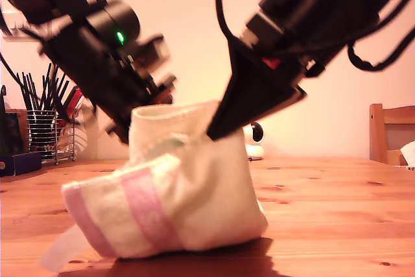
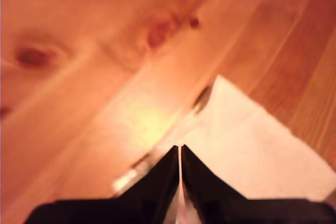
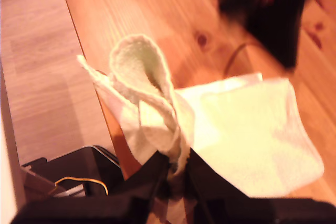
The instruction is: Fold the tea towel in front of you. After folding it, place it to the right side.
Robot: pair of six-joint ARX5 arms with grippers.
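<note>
tea towel [image 1: 188,186] bunched near the table's [image 1: 337,212] front edge, top lifted | my second gripper [image 3: 176,169] clenched on a towel fold | my first gripper [image 2: 180,153] pressed together, probably pinching a towel corner, view blurred | other arm's identity unclear

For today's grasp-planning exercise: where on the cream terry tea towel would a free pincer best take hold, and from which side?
Take the low pink-striped corner of the cream terry tea towel, coming in from the exterior view's left. That corner sticks out over the wooden table with open room beside it, while the raised top edge is already crowded by both arms.
</note>
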